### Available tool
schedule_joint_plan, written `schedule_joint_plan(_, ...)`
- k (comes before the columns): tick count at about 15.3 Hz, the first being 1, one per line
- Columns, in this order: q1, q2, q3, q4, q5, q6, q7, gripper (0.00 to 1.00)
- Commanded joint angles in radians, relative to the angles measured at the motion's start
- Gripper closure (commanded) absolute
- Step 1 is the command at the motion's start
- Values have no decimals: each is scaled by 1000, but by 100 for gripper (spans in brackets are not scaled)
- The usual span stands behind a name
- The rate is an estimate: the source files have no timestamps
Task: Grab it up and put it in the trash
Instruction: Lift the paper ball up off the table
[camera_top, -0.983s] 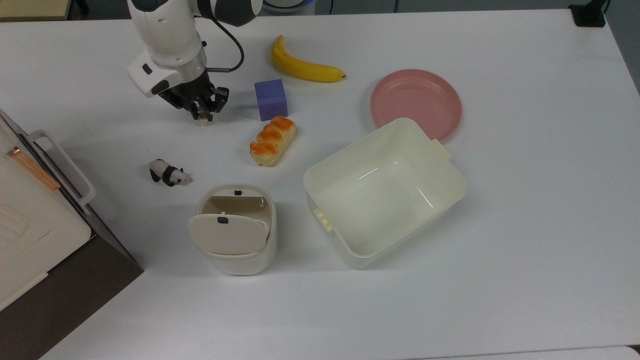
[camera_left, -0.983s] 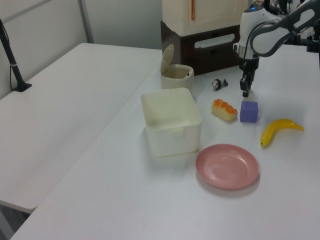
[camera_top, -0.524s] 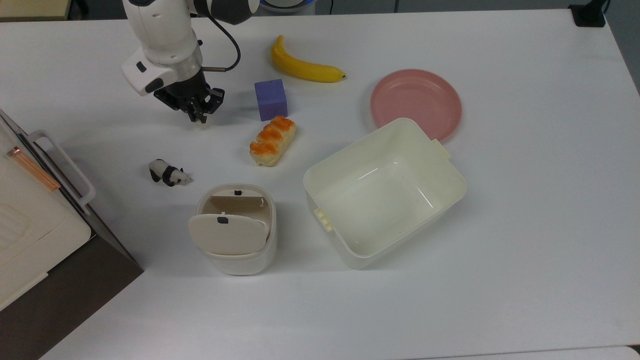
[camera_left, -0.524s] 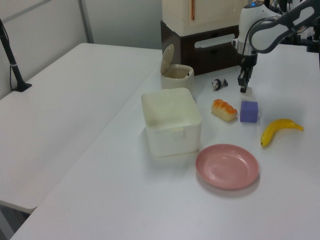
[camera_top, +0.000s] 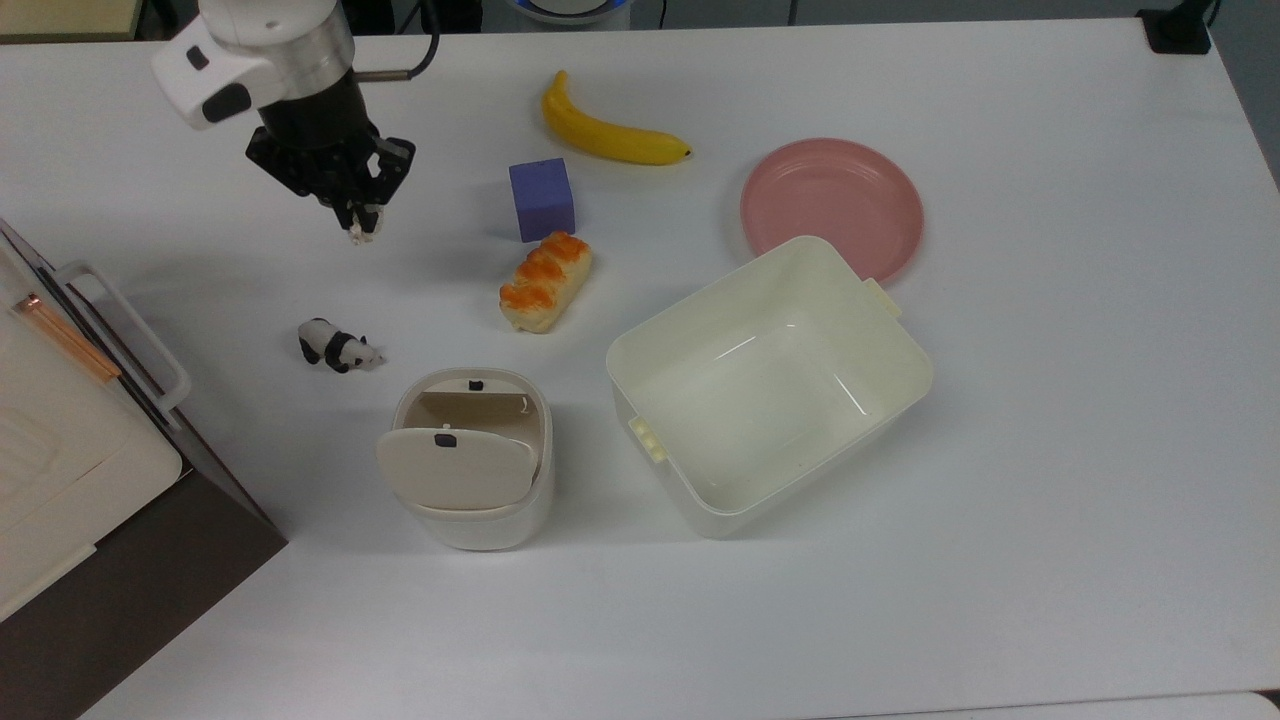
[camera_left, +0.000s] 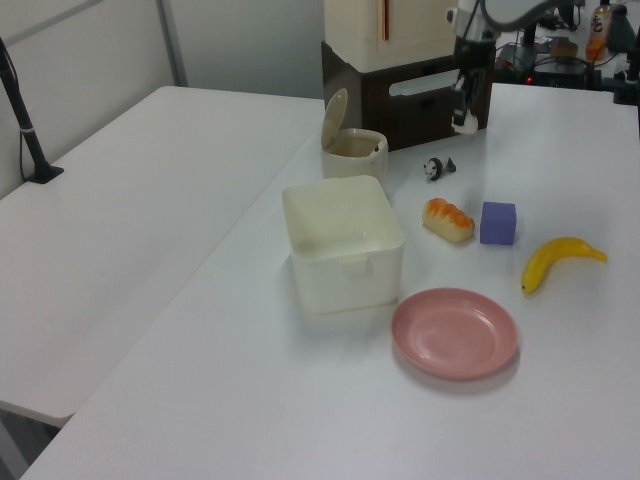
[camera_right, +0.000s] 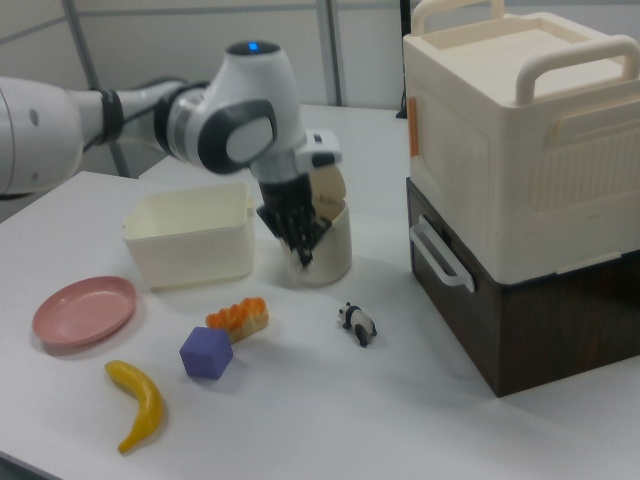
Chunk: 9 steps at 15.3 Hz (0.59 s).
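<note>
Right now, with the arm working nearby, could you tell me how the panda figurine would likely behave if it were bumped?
The panda figurine looks small and probably light, so it would likely slide on the smooth table. Standing on short legs, it may tip sideways.

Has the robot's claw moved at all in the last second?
Yes. In the top view the gripper, shut on the paper ball, has shifted toward the top view's left, farther from the purple cube. In the left view it looks higher above the table.

Pincer (camera_top: 356, 228) grips paper ball (camera_top: 357, 236) above table (camera_top: 1000, 500).
</note>
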<state>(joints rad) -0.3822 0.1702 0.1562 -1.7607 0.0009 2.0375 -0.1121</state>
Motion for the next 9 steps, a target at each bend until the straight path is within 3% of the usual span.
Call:
schedule_joint_plan(1, 65, 28, -6, 87, 18, -51, 64, 86)
schedule_joint_plan(9, 120, 121, -6, 237, 4, -88, 161, 90)
